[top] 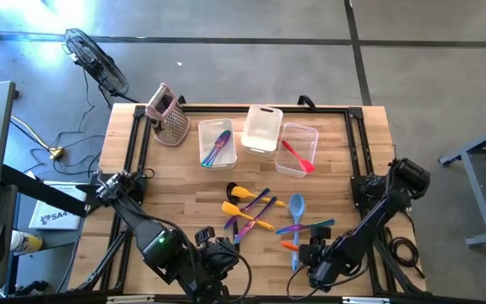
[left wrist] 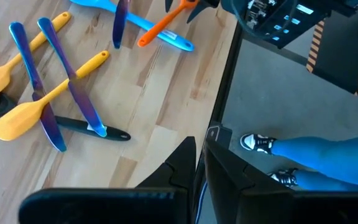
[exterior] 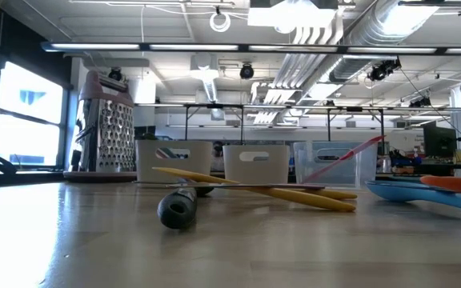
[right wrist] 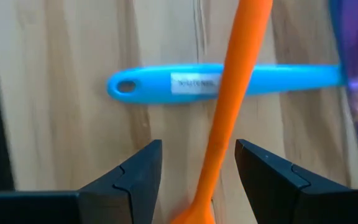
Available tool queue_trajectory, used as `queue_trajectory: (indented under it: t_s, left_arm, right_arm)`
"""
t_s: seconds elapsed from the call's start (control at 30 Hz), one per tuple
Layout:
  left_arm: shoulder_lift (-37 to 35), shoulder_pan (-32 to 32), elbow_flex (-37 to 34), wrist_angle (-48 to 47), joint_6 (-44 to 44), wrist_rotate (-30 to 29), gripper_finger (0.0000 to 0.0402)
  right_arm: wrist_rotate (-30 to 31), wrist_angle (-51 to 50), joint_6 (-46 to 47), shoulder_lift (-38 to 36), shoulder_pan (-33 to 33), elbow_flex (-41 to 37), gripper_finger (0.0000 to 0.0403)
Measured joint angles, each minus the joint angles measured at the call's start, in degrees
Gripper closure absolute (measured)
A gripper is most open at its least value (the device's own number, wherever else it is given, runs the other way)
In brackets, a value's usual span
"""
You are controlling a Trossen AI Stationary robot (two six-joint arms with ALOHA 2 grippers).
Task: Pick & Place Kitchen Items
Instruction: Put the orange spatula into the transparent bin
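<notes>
I've got the right tool (right wrist: 197, 180) down low over the counter (top: 184, 211), fingers (right wrist: 138, 177) spread apart with the orange utensil's handle (right wrist: 229, 118) running between them, not pinched, nothing gripped. Just ahead of the tool, the orange handle lies across a blue utensil handle (right wrist: 185, 83), and a purple one (right wrist: 356, 68) sits off to the side. From above, this tool (top: 315, 268) is at the near edge of the counter, with the scattered kitchen items (top: 260, 211) just beyond it: yellow spatulas (top: 234, 207), purple pieces, a blue spoon (top: 297, 204). My left tool (left wrist: 197, 168) waits near the counter's front edge, fingers pressed together, holding nothing; the yellow and purple utensils lie ahead of it. Farther out are three tubs (top: 261, 131), one holding a red utensil (top: 298, 158), and the grater (top: 167, 114) stands farthest away.
</notes>
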Motion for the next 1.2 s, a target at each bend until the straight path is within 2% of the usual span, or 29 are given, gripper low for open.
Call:
queue_trajectory:
  t_s: [0.57,0.73,0.97,1.2]
  left_arm:
    - [0.0,0.0,0.0,0.1,-1.5,-0.2,0.0371]
    - [0.0,0.0,0.0,0.1,-1.5,-0.1,0.0371]
    - [0.0,0.0,0.0,0.1,-1.5,-0.1,0.0371]
    - [0.0,0.0,0.0,0.0,-1.5,-0.1,0.0371]
  right_arm:
    - [-3.5,8.5,0.8,-0.3,-2.8,-7.0,0.0213]
    - [-3.7,8.4,0.8,-0.3,-3.0,-7.3,0.0257]
    - [-3.8,8.1,1.1,-0.2,-3.0,-7.3,0.0373]
    - [-3.7,8.5,3.3,-0.1,-3.0,-7.3,0.0372]
